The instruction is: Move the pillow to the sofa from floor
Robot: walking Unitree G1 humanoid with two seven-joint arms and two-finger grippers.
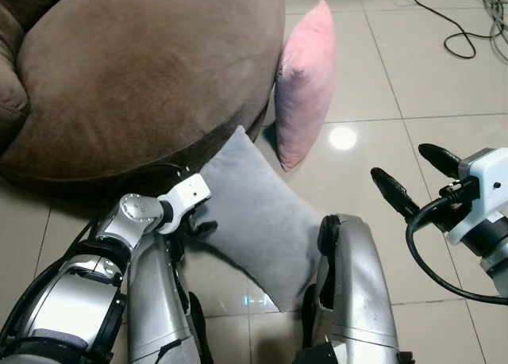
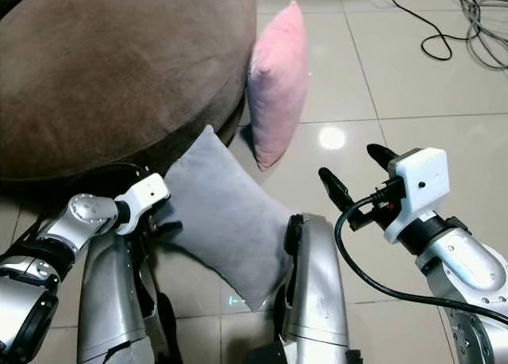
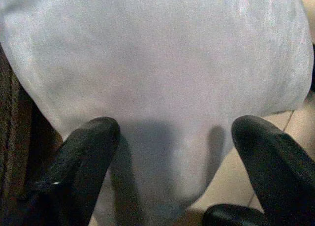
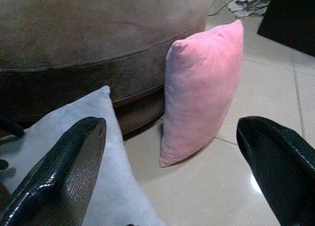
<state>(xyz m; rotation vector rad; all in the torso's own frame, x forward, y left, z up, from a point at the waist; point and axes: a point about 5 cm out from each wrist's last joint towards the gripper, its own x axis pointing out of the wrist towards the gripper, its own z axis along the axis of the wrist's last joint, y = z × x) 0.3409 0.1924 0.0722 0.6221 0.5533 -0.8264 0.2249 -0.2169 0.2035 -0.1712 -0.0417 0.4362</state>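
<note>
A soft grey square fabric pillow [image 1: 258, 213] lies tilted on the glossy beige tiled floor [image 1: 429, 78], one corner against the base of the round brown suede sofa [image 1: 151, 63]. A plump pink velvety pillow [image 1: 304, 82] stands upright just beside it, leaning on the sofa. The left gripper [image 3: 172, 162] has its jaws wide apart at the grey pillow's edge, gripping nothing. The right gripper [image 2: 357, 170] hovers near, jaws open and empty.
</note>
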